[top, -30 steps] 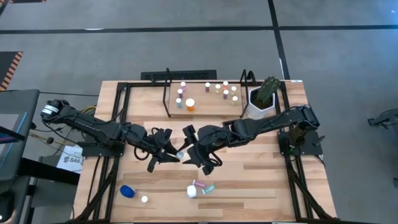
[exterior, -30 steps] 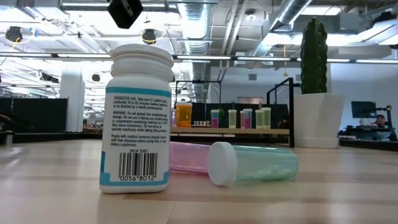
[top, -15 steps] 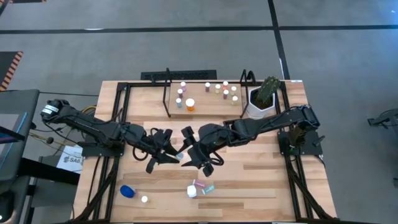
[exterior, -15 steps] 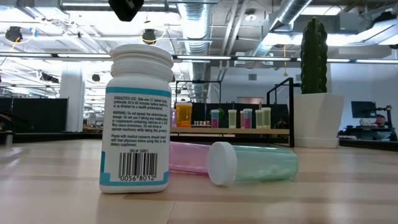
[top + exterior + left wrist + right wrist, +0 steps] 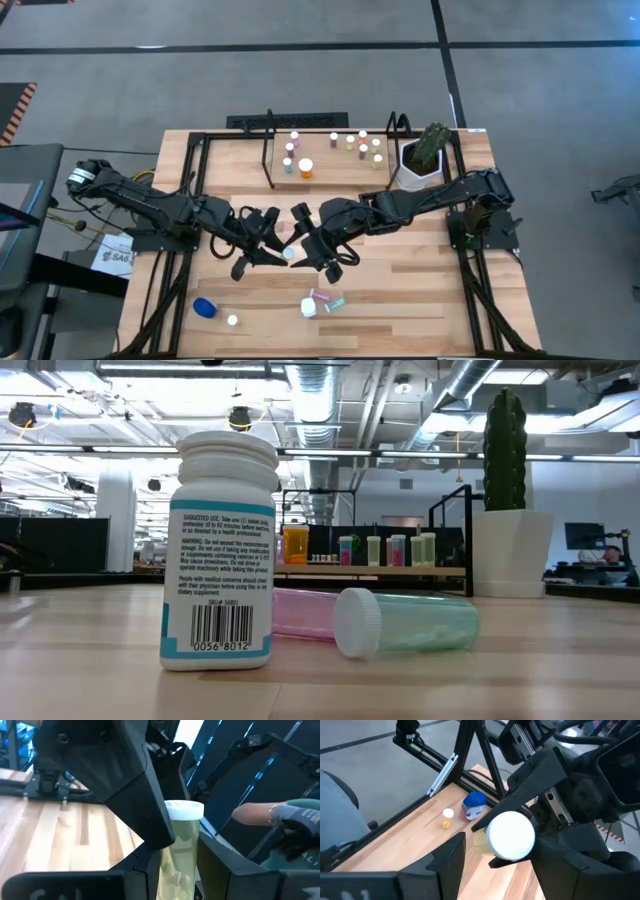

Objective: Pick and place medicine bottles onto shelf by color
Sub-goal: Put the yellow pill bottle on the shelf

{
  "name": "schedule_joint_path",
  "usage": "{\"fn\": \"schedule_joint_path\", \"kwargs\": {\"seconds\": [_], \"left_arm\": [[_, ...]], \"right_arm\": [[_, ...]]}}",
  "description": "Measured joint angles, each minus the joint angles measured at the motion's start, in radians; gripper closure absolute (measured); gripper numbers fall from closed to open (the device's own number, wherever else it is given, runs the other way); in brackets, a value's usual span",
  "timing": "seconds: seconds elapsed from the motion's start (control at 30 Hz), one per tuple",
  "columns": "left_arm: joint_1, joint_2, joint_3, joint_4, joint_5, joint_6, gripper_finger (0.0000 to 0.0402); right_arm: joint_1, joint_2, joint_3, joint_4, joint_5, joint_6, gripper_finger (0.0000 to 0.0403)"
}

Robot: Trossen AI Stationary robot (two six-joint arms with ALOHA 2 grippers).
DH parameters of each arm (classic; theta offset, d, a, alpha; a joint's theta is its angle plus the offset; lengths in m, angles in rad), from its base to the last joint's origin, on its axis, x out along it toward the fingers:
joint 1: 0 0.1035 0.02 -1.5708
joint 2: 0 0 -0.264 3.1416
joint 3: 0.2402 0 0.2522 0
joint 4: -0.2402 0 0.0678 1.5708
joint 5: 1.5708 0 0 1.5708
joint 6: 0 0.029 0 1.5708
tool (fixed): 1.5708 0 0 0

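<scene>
A small yellow-green medicine bottle (image 5: 181, 851) with a white cap (image 5: 510, 835) hangs over the table's middle. My left gripper (image 5: 275, 247) is shut on it. My right gripper (image 5: 303, 243) faces it from the table's right and is open. One of its fingers (image 5: 451, 856) stands on each side of the cap, and I see no touch. The shelf (image 5: 330, 176) at the far edge holds several upright bottles, among them an orange one (image 5: 305, 168). My left gripper pinches the bottle's body (image 5: 176, 872) between its two fingers. The fingers come nearly level from the table's left and lie along the bottle. The capped end (image 5: 184, 811) sticks out past the fingertips toward my right gripper. The bottle is clear of the table.
Near the front edge stands a white bottle (image 5: 308, 308), with a pink vial (image 5: 322, 296) and a teal vial (image 5: 336, 304) lying beside it. A blue bottle (image 5: 205, 307) and a tiny one (image 5: 232, 320) are further left. A potted cactus (image 5: 420, 160) stands right of the shelf. A gloved hand (image 5: 295, 820) shows beyond the table.
My left gripper has risen a little with the bottle and rolled slightly about its own line, still shut on it. My right gripper has stayed where it was, open around the cap.
</scene>
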Motion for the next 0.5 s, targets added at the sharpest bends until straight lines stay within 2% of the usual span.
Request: {"fn": "schedule_joint_path", "kwargs": {"seconds": [0.33,0.5], "left_arm": [[0.011,0.006,0.019,-0.028,0.017,0.031,0.0308],[0.021,0.006,0.019,-0.034,0.047,0.035,0.0308]], "right_arm": [[-0.006,0.001,-0.001,0.017,-0.056,0.009,0.0164],[-0.005,0.001,-0.001,0.025,-0.068,0.031,0.0184]]}}
